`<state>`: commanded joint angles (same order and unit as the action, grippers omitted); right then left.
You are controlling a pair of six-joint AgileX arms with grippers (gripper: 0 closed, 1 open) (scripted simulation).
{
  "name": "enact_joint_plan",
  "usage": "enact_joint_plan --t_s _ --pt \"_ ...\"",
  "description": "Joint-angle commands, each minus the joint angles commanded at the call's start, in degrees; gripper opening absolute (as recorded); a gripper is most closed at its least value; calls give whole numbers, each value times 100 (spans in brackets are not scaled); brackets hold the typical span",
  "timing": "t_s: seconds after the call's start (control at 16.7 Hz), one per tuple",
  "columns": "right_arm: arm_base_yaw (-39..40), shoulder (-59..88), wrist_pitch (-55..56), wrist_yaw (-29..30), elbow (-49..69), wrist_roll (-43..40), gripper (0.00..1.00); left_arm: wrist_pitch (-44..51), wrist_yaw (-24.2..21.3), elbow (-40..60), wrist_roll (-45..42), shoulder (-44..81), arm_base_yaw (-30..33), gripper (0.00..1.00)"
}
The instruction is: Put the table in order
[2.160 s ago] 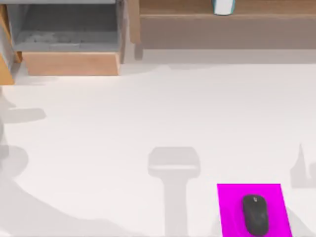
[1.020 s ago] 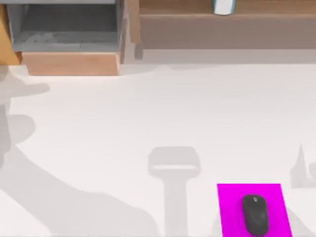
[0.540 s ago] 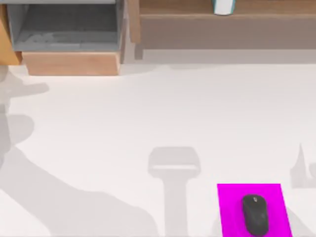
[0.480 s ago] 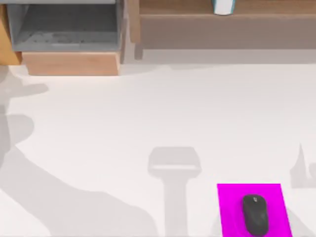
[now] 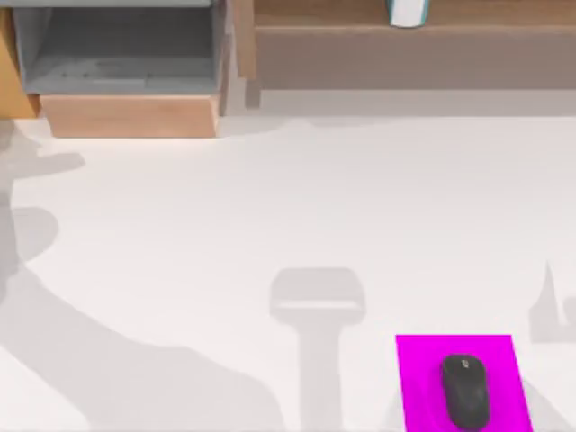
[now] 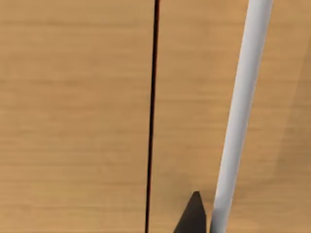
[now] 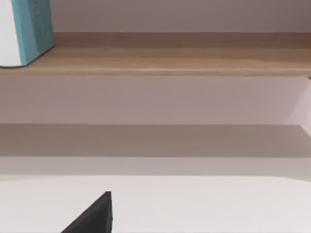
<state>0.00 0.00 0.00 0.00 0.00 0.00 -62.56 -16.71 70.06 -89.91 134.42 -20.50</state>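
Observation:
The white table [image 5: 270,198] fills the top view, with only arm shadows across its left and lower middle. On it at the lower right lies a magenta mat [image 5: 414,378] with a black mouse [image 5: 465,391] resting on it. A black part of my left gripper [image 6: 193,216] sits close to a light-brown wooden panel [image 6: 73,116], beside a pale round bar [image 6: 238,116]. A black part of my right gripper [image 7: 95,216] hovers low over the table [image 7: 204,204], facing the shelf [image 7: 170,60].
An open drawer [image 5: 126,115] with a grey inside juts out at the back left. The wooden shelf [image 5: 405,54] runs along the back, carrying a white and teal object [image 5: 407,11] [image 7: 29,29]. A dark seam [image 6: 151,116] splits the wooden panel.
The left arm's shadow has spread over the table's lower left. A wooden piece at the far left edge no longer reaches below the drawer front. Mat and mouse have stayed put.

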Motion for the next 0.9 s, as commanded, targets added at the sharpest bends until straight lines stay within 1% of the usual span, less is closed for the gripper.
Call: enact_joint_plan --t_s 0.3,0.48,0.9 --pt "0 0 0 0 0 0 100 0 0 0 0 0 0 100" --pt "0 0 0 0 0 0 100 4 -12 -193 33 37 -74 100" --pt "0 0 0 0 0 0 100 -501 -220 -1127 9 -367 -268 100"
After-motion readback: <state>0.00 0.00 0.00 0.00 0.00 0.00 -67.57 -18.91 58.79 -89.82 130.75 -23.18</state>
